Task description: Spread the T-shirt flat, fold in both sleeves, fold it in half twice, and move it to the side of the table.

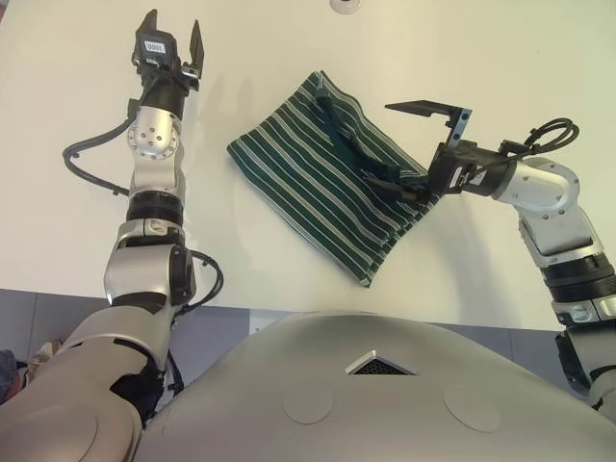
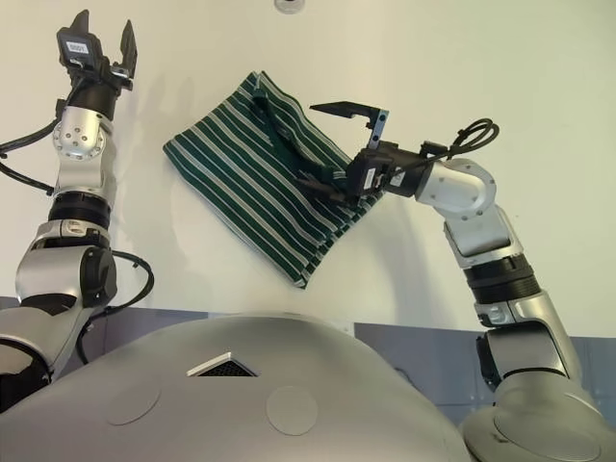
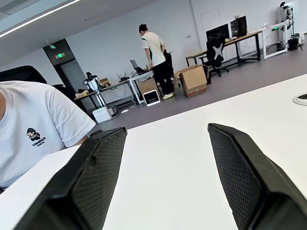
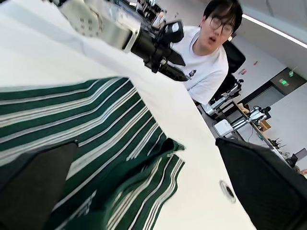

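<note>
Looking down, we find white tabletop (image 1: 500, 58) beyond every edge of the folded green-and-white striped T-shirt (image 1: 308, 192) (diagonal, mid-table). Our right gripper (image 1: 380, 142) sits at its right edge, 2 fingers spread wide; our left gripper (image 1: 173, 29), likewise spread, hovers well apart.

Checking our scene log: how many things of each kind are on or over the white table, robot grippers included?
Folded green striped T-shirt: 1
Grippers, both open: 2 (left gripper, right gripper)
Round insert in the tabletop: 1
Total: 4
</note>
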